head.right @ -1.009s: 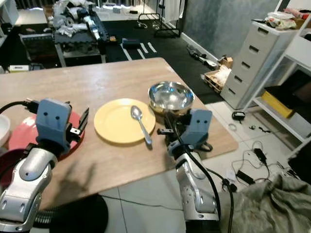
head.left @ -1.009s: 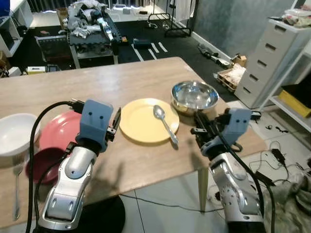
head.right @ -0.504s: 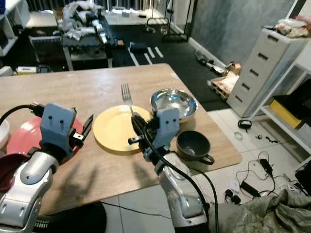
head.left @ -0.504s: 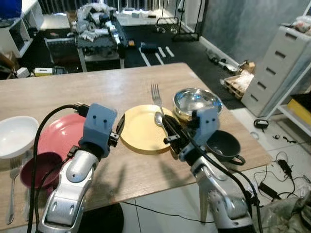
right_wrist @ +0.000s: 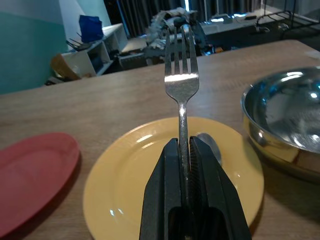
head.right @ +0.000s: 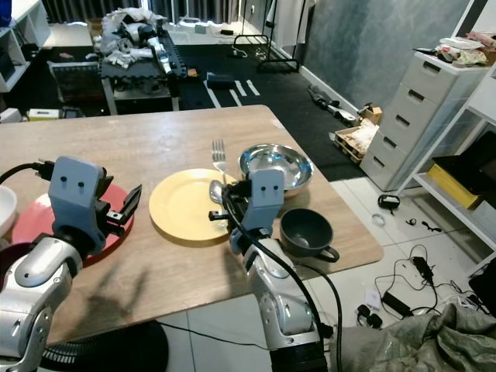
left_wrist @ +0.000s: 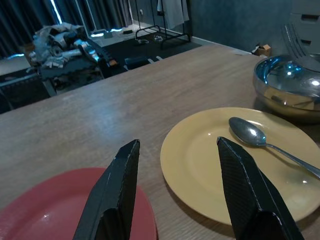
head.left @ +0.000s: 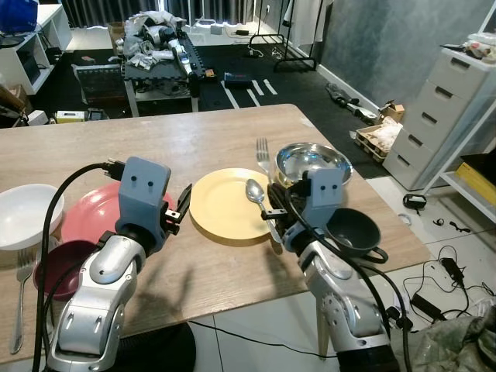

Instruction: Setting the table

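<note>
A yellow plate lies mid-table with a spoon on its right side. My right gripper is at the plate's right edge, shut on a silver fork that it holds upright, tines up. In the right wrist view the fork rises from between the closed fingers above the plate. My left gripper hovers open just left of the plate, over the red plate's edge; its fingers are spread with nothing between them.
A steel bowl and a dark mug stand right of the plate near the table edge. On the left are a red plate, a dark red bowl, a white bowl and a second fork.
The camera shifted. A second ago my right gripper was at the table's right edge with no fork seen; since then it has carried the fork to the plate's right side. A dark mug now shows.
</note>
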